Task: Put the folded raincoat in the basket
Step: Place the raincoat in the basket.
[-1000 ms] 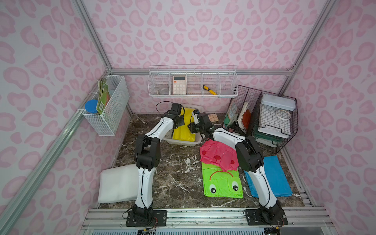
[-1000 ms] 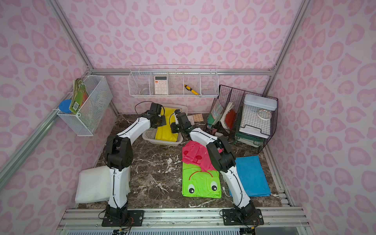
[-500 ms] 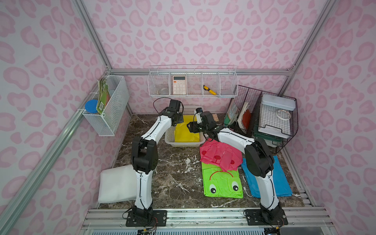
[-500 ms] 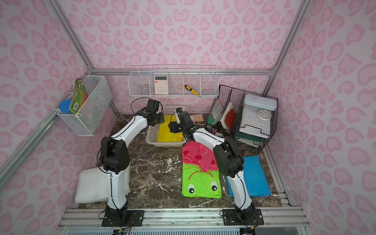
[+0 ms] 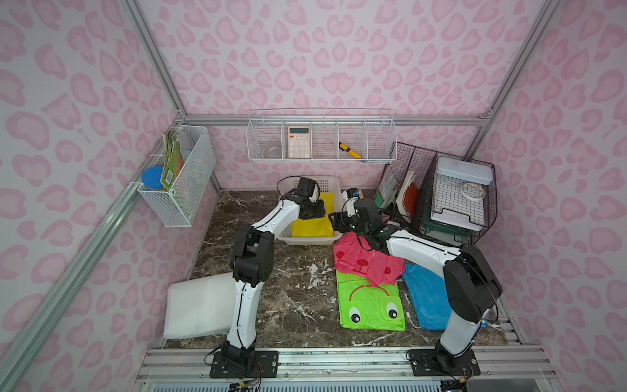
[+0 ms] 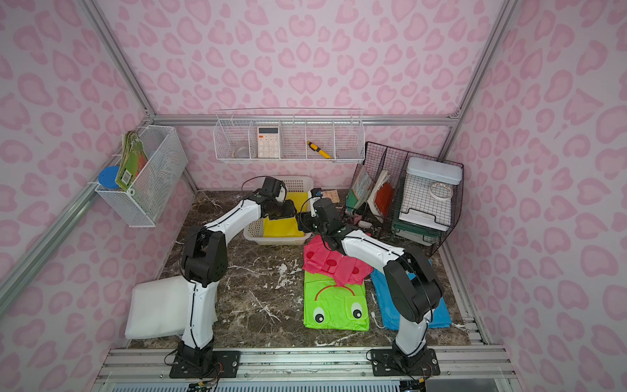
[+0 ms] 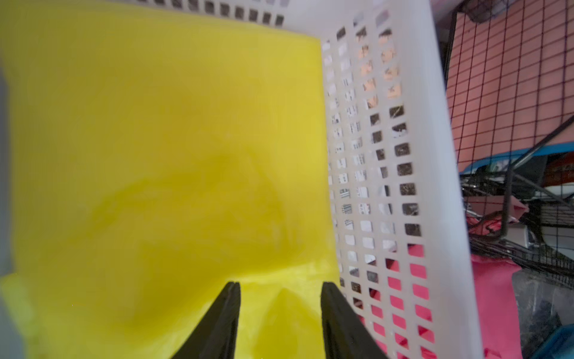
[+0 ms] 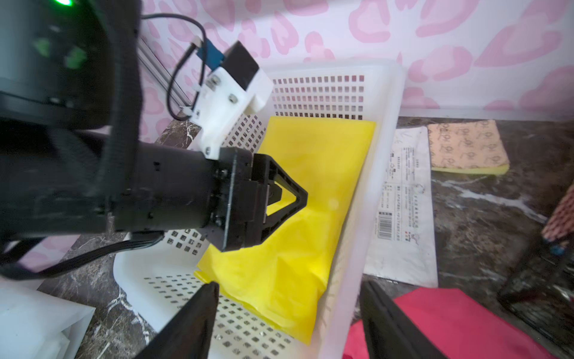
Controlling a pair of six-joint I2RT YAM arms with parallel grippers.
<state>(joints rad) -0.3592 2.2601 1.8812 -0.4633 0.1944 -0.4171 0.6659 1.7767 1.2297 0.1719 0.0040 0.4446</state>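
Observation:
The folded yellow raincoat (image 5: 312, 224) (image 6: 281, 228) lies flat inside the white perforated basket (image 5: 305, 241) (image 6: 271, 241) at the back of the table. In the left wrist view the raincoat (image 7: 155, 155) fills the floor beside the basket wall (image 7: 372, 155). My left gripper (image 7: 279, 284) (image 5: 315, 211) hovers just over it, open, with a loose yellow crease below the gap. My right gripper (image 8: 290, 284) (image 5: 334, 220) is open, and its jaws are above the basket's right rim (image 8: 391, 124). It grips nothing. The right wrist view also shows the raincoat (image 8: 310, 217) and the left gripper (image 8: 302, 199).
A pink raincoat (image 5: 366, 261), a green frog one (image 5: 369, 305) and a blue one (image 5: 427, 298) lie front right of the basket. A white folded one (image 5: 196, 305) lies front left. Black wire racks (image 5: 441, 193) stand at the back right. A paper sheet (image 8: 403, 202) lies beside the basket.
Both grippers have opened and let go of the yellow raincoat. It was already in the basket and now lies flat inside it.

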